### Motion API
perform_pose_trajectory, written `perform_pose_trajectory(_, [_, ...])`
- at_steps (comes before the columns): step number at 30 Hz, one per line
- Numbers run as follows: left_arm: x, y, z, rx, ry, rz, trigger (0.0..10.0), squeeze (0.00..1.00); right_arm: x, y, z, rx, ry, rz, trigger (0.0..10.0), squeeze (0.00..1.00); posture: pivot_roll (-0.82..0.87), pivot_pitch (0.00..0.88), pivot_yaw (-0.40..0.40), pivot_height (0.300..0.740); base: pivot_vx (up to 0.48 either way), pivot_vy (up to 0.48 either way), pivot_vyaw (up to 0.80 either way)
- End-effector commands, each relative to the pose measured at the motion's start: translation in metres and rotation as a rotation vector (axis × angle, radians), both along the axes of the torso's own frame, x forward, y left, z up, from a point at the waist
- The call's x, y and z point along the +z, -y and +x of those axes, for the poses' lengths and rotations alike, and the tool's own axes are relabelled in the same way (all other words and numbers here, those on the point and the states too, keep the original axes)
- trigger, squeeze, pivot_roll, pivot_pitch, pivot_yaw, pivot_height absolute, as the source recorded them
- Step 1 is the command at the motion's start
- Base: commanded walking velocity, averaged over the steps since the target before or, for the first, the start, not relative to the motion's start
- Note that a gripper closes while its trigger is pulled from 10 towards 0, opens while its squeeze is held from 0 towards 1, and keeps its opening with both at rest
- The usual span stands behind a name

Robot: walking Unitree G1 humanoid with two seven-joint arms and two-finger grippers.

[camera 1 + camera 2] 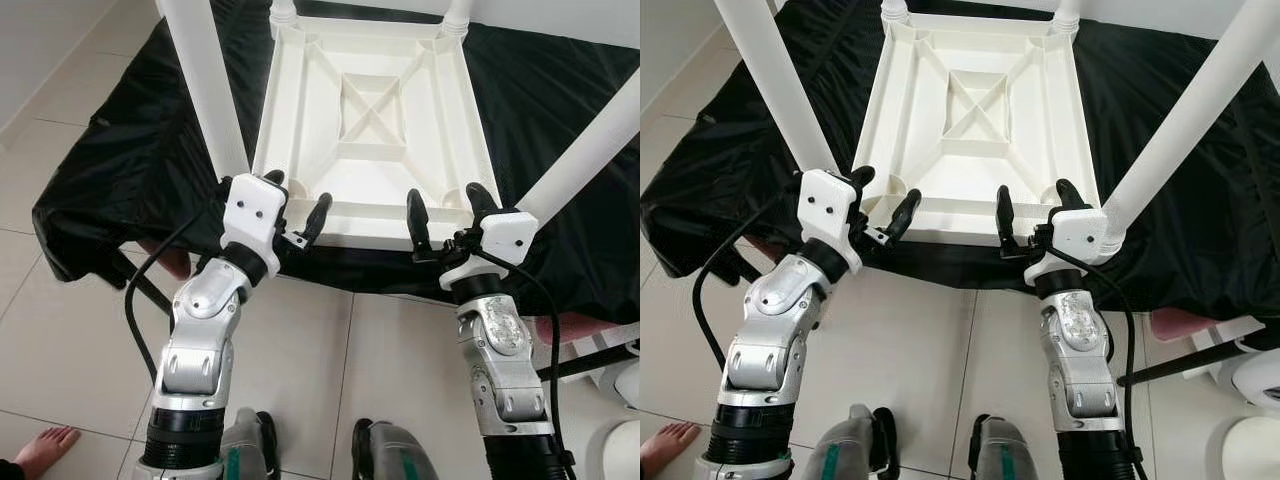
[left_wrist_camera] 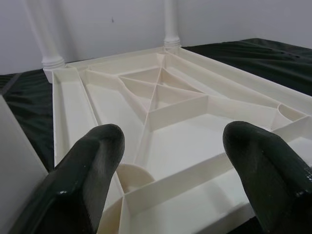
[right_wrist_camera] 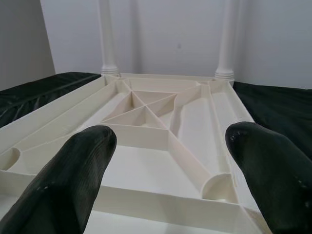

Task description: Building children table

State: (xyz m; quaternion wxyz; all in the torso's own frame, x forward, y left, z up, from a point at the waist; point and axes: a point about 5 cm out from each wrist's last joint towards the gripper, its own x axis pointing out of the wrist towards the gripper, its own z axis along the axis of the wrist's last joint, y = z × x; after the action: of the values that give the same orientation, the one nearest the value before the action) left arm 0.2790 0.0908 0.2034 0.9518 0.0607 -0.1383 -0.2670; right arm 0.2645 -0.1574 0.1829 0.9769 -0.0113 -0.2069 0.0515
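Left eye view: I stand over a white plastic children's table (image 1: 372,120) lying upside down on a black, crinkled sheet (image 1: 120,170), its ribbed underside facing up at me. My left fingers (image 1: 297,208) and right fingers (image 1: 447,212) are both spread and holding nothing, poised at the near rim of the tabletop, one towards each near corner. Whether their tips touch the rim I cannot tell.

All four round legs appear seated: the near left leg (image 1: 205,85) and near right leg (image 1: 590,150) rise steeply beside my wrists, and the two far legs stand in ringed collars at the far corners. By my reading the assembly is close to done, and the step in hand is getting a grip on the near edge. The next move probably calls for both sets of fingers to close on the rim together and lift evenly, so the frame tips upright without twisting.

The underside is smooth moulded plastic, slightly glossy, with a raised border, a square centre crossed by an X brace (image 2: 161,97), and curved gussets at the corners. The sheet looks thin and slippery. Pale floor tiles (image 1: 330,370) lie below, and a person's bare foot (image 1: 40,448) rests near my left side.
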Motion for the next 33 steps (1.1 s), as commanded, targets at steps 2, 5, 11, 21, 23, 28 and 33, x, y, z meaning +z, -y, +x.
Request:
perform_pose_trajectory(2, [0.001, -0.004, -0.002, 0.222, 0.003, -0.136, 10.0, 0.0, -0.006, 0.002, -0.001, 0.002, -0.031, 0.0, 10.0, 0.0, 0.02, 0.129, -0.027, 0.74, 0.0, 0.0, 0.0])
perform_pose_trajectory(5, [-0.006, -0.009, -0.003, 0.251, -0.018, -0.128, 10.0, 0.0, -0.006, 0.003, -0.002, -0.005, -0.032, 0.004, 10.0, 0.0, 0.01, 0.126, -0.021, 0.74, 0.0, 0.0, 0.0])
perform_pose_trajectory(11, [-0.013, -0.02, -0.003, 0.274, -0.038, -0.1, 10.0, 0.0, -0.007, 0.004, -0.003, -0.011, -0.035, 0.013, 10.0, 0.0, 0.02, 0.126, -0.023, 0.74, 0.0, 0.0, 0.0])
perform_pose_trajectory(21, [-0.01, -0.034, 0.003, 0.286, -0.034, -0.085, 10.0, 0.0, -0.007, 0.0, -0.003, 0.031, -0.039, 0.017, 10.0, 0.0, 0.02, 0.122, -0.023, 0.74, 0.0, 0.0, 0.0])
perform_pose_trajectory(23, [-0.009, -0.031, 0.002, 0.284, -0.032, -0.089, 10.0, 0.0, -0.007, 0.0, -0.004, 0.033, -0.041, 0.018, 10.0, 0.0, 0.02, 0.121, -0.025, 0.74, 0.0, 0.0, 0.0])
perform_pose_trajectory(28, [-0.008, -0.03, 0.004, 0.284, -0.026, -0.085, 10.0, 0.0, -0.007, 0.001, -0.003, 0.013, -0.042, 0.013, 10.0, 0.0, 0.02, 0.12, -0.028, 0.74, 0.0, 0.0, 0.0])
perform_pose_trajectory(33, [-0.005, -0.032, 0.009, 0.307, -0.022, -0.086, 10.0, 0.0, -0.008, 0.005, 0.001, -0.008, -0.044, 0.011, 10.0, 0.0, 0.03, 0.117, -0.033, 0.74, 0.0, 0.0, 0.0])
